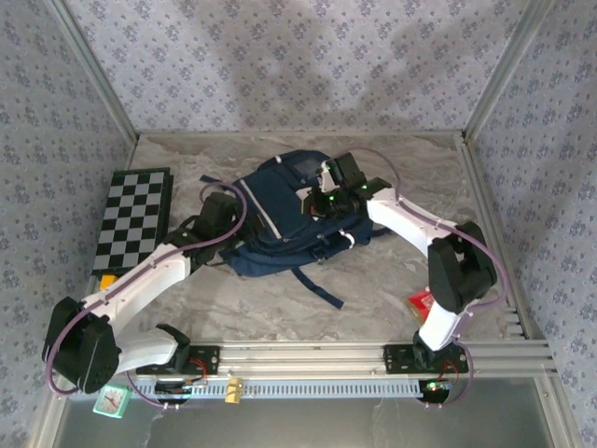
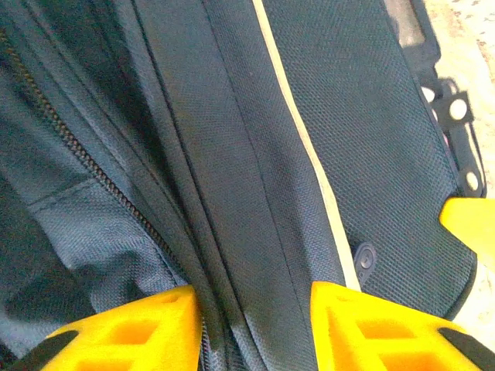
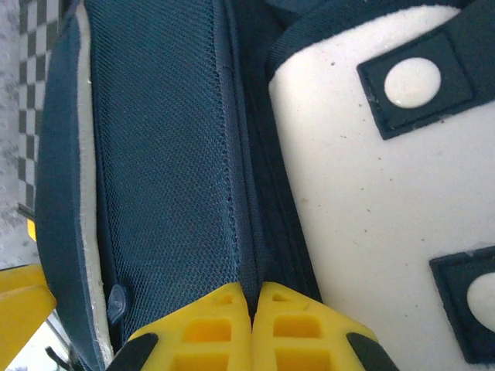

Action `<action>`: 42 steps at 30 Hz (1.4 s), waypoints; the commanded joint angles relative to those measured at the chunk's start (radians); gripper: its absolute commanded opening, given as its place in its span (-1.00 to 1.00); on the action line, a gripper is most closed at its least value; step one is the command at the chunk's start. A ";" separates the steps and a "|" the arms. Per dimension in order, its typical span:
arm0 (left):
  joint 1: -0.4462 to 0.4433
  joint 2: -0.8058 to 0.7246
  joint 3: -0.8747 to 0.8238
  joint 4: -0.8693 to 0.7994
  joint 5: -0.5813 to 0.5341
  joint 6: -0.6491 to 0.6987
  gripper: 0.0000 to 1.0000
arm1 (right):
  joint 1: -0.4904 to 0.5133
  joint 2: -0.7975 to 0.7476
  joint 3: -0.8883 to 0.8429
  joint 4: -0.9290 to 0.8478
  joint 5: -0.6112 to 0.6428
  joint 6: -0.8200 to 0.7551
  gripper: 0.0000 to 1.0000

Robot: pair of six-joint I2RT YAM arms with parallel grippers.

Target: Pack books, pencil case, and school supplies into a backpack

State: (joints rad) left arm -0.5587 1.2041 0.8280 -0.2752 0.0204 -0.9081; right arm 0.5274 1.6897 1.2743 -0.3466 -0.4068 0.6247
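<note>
The navy backpack (image 1: 280,224) lies flat mid-table, with both arms reaching onto it. My left gripper (image 1: 220,211) is at the backpack's left side. In the left wrist view its fingertips (image 2: 255,297) bracket a bunched fold of navy fabric beside a zip (image 2: 85,162), and the fold fills the gap between them. My right gripper (image 1: 328,192) is at the bag's upper right. Its tips (image 3: 253,290) are pressed together on a thin dark seam between the blue mesh (image 3: 162,154) and the white patch (image 3: 363,193). A small red packet (image 1: 420,301) lies by the right arm's base.
A black-and-white checkered board (image 1: 135,219) lies left of the backpack, with a bit of yellow (image 1: 108,278) at its near corner. A dark strap (image 1: 317,287) trails toward the near edge. A small teal object (image 1: 110,401) sits at the bottom left, below the rail.
</note>
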 commanded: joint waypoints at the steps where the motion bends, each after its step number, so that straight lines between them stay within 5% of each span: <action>1: 0.006 0.007 0.069 0.062 -0.017 0.148 -0.05 | -0.030 -0.110 -0.051 0.078 0.015 0.111 -1.00; 7: -0.028 -0.074 0.040 0.006 -0.044 0.195 0.31 | 0.038 -0.178 -0.116 0.166 0.105 0.197 -1.00; 14: -0.241 -0.172 -0.019 -0.090 -0.298 0.112 0.76 | 0.077 -0.211 -0.153 0.211 0.188 0.241 -1.00; 21: -0.429 -0.087 0.012 -0.095 -0.532 0.042 0.95 | 0.082 -0.209 -0.165 0.228 0.194 0.258 -1.00; 26: -0.489 0.007 0.086 -0.116 -0.632 0.009 1.00 | 0.083 -0.192 -0.159 0.231 0.197 0.260 -1.00; 42: -0.489 0.240 0.241 -0.248 -0.669 -0.178 1.00 | 0.073 -0.153 -0.154 0.278 0.162 0.290 -1.00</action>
State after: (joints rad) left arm -1.0431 1.4364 1.0466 -0.4759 -0.6174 -1.0409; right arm 0.6037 1.5372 1.0981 -0.1715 -0.2245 0.8986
